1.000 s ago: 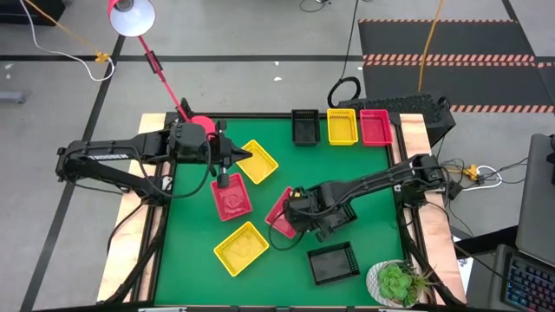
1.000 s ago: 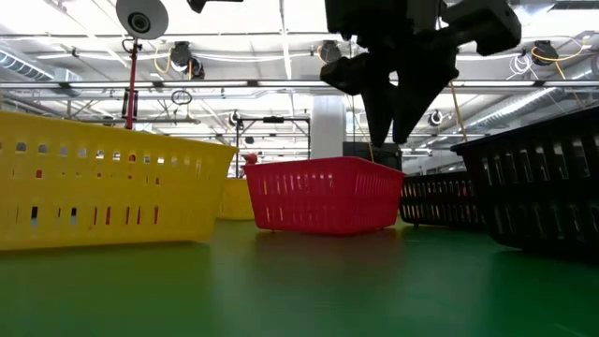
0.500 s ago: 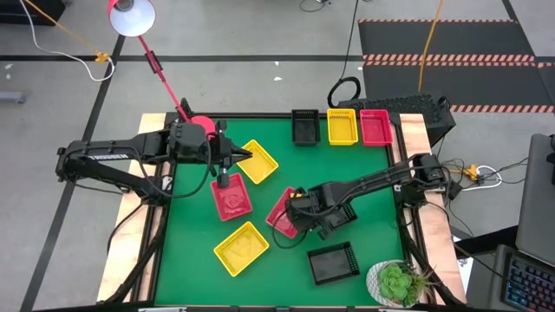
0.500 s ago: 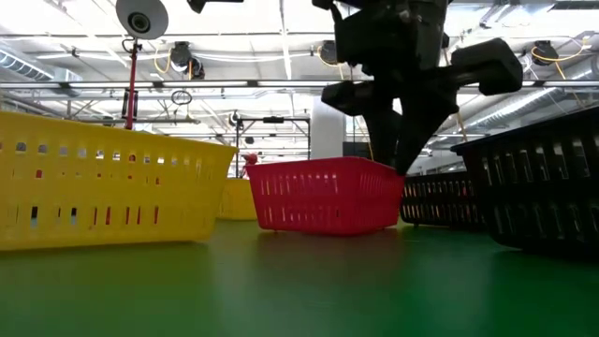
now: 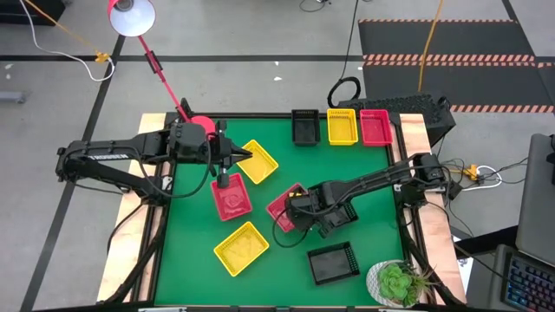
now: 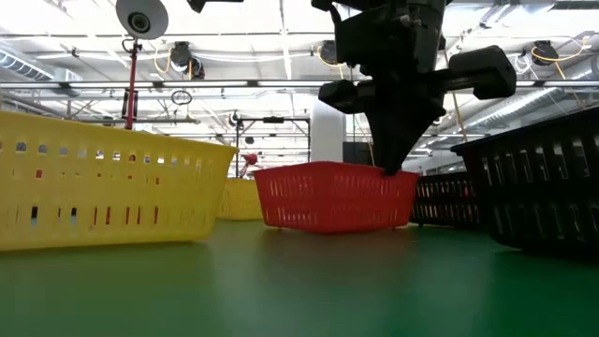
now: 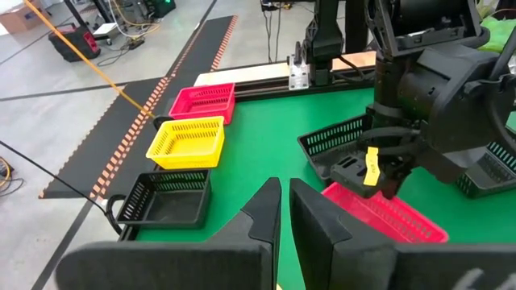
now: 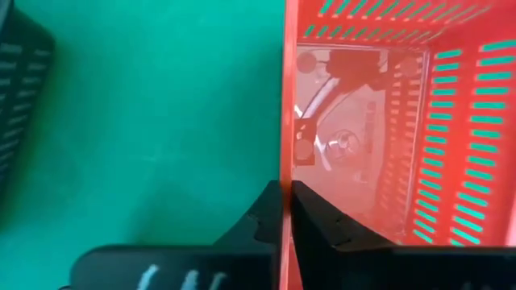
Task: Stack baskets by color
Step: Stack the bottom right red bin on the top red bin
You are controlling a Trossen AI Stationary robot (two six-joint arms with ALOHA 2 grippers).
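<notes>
A red basket (image 5: 284, 208) rests with its bottom on the green mat mid-table. My right gripper (image 5: 296, 213) stands over its right-hand side, shut on its wall. My left gripper (image 5: 245, 157) hovers shut and bare at the far left, beside a yellow basket (image 5: 258, 161) and above another red basket (image 5: 231, 198). A second yellow basket (image 5: 241, 247) and a black basket (image 5: 334, 263) lie near the front edge. Black (image 5: 305, 126), yellow (image 5: 342, 126) and red (image 5: 375, 126) baskets stand in a row at the far edge. My right gripper pinches the red basket's side wall at its top rim (image 8: 284, 161), one finger inside the basket and one outside. The fingers come steeply from above, pointing down (image 6: 393, 164). The basket sits level, bottom on the mat.
A potted plant (image 5: 397, 282) stands at the near right corner. The round red lamp base (image 5: 201, 126) sits at the far left edge. Another black basket (image 5: 340, 211) lies partly under my right arm. Bare mat shows between the middle and the far row.
My right gripper has sunk a little onto the red basket's wall and shut on it. The red basket has turned and slid slightly on the mat, toward the table's far edge, staying down.
</notes>
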